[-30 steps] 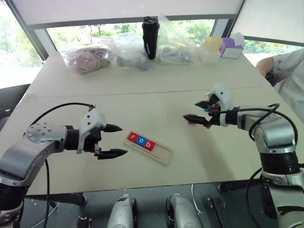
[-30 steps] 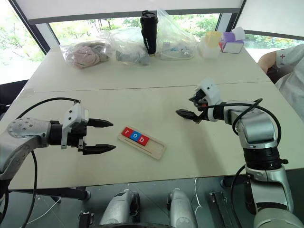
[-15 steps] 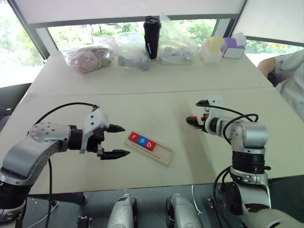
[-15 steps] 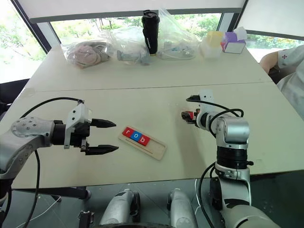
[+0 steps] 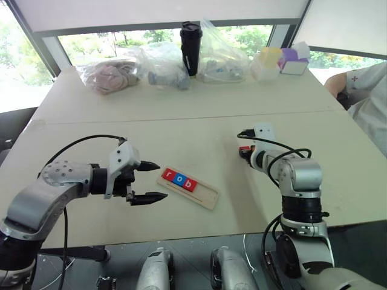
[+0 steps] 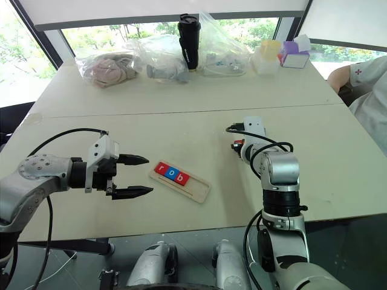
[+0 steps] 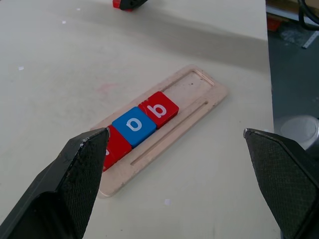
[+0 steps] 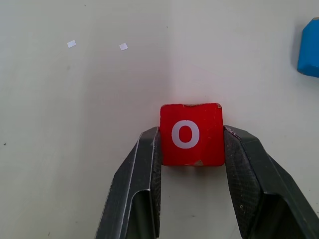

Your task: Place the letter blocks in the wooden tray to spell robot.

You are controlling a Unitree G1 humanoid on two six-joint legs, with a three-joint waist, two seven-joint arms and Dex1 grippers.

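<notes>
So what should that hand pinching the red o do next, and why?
Probably lift the red o off the table: the right hand is shut on its sides, and the wooden tray shows r, o, b with empty groove after the b.

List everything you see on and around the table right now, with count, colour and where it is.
wooden tray: one, pale wood, table centre.
letter blocks in tray: three, red, blue, red, at the tray's left end, reading r o b.
red o block: one, on the table, gripped by the right hand.
blue block: one, on the table beside the red o.
plastic bags: several, clear, far table edge.
tumbler: one, black, among the bags.
boxes: yellow and purple, far right.
person's sleeve: white, right edge.
left hand: open, left of the tray.
right hand: shut on the red o block.
</notes>
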